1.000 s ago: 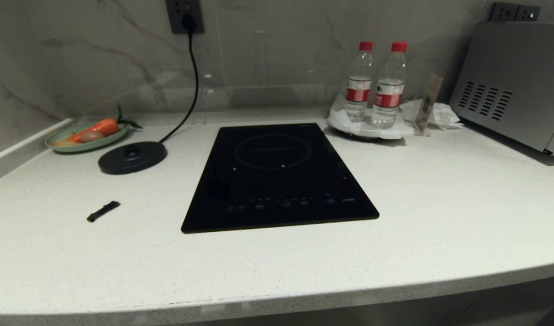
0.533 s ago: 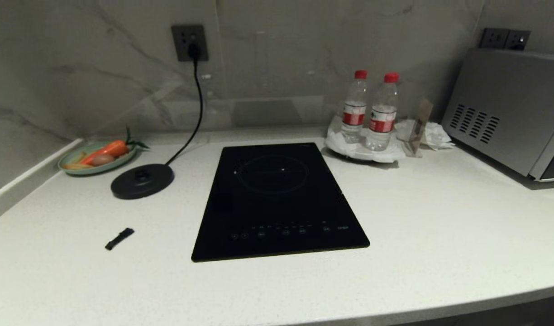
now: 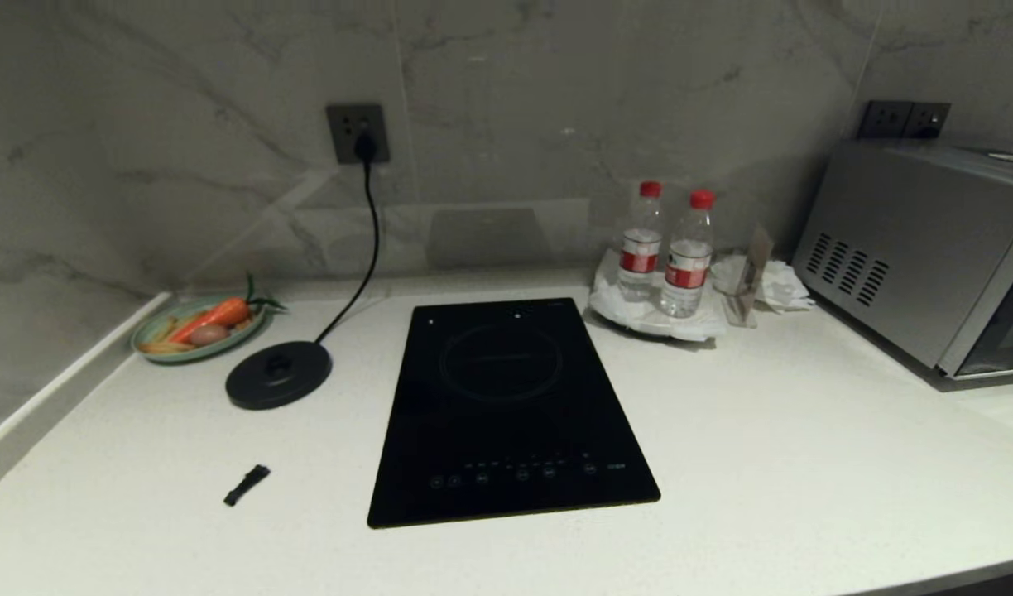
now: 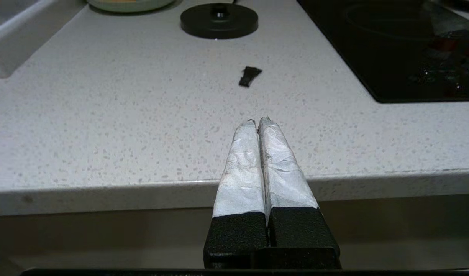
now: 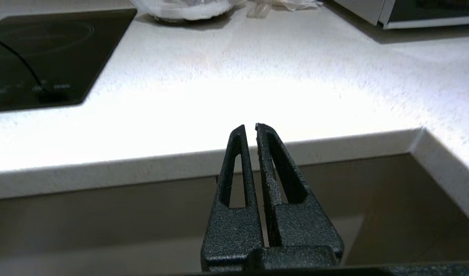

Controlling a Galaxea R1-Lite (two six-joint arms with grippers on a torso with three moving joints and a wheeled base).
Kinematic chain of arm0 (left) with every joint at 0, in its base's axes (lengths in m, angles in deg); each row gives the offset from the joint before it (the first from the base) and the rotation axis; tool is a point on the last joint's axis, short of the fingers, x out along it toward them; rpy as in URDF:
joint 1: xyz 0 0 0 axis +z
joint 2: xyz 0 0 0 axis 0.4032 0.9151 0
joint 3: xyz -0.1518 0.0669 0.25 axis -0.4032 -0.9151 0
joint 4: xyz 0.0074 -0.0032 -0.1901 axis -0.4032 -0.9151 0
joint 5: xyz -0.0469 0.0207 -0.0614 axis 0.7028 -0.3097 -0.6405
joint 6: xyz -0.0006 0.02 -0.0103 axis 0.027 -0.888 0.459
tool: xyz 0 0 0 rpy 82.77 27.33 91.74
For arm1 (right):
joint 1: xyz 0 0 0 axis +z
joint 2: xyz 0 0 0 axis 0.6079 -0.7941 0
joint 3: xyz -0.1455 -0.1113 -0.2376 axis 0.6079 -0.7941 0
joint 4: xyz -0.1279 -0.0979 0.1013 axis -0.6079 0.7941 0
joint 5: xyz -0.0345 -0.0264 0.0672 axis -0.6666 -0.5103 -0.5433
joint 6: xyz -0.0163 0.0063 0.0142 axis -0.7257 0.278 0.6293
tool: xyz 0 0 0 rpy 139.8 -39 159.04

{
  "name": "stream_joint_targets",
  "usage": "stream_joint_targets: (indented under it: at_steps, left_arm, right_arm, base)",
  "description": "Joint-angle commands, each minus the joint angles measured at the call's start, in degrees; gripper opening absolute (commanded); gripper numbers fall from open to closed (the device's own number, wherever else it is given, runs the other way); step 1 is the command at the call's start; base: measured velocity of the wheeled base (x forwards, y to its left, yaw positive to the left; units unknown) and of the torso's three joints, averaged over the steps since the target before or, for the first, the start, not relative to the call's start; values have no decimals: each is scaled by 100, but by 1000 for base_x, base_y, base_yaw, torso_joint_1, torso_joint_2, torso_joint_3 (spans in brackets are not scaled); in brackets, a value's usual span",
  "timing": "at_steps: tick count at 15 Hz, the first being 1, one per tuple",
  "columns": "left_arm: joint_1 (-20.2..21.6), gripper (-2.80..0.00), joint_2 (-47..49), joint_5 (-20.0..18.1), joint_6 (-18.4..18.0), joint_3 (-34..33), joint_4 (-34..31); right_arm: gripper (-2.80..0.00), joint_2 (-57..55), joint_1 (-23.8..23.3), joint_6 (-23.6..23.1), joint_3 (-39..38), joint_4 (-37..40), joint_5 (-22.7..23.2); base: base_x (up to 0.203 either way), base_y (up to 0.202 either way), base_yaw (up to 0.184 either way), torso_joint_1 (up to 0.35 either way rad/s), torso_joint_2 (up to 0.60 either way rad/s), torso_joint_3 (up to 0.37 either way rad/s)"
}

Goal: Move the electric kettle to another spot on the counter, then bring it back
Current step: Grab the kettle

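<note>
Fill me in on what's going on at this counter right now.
Nothing is being handled. No kettle shows in any view: the round black base sits bare on the counter, plugged into the wall socket, left of the induction hob. The left gripper and right gripper are both shut and empty, held at the counter's front edge. A small black piece lies near the base.

counter: 1 | induction hob: 1 | kettle base disc: 1, near back-left corner | water bottles: 2, back edge, on 1 white tray | green plate: 1, back-left corner | carrot: 1 | small black strip: 1 | microwave: 1, right edge | wall socket plates: 3 | kettles: 0 seen
</note>
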Motion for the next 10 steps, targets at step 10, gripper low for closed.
stream_joint_targets:
  at_steps: [10]
  left_arm:
    - [1,-280,0,2,2,-2,-1]
  right_arm:
    - [-280,0,0,-2,0,-3,3]
  base:
    - [0,0,0,193,-532,-342]
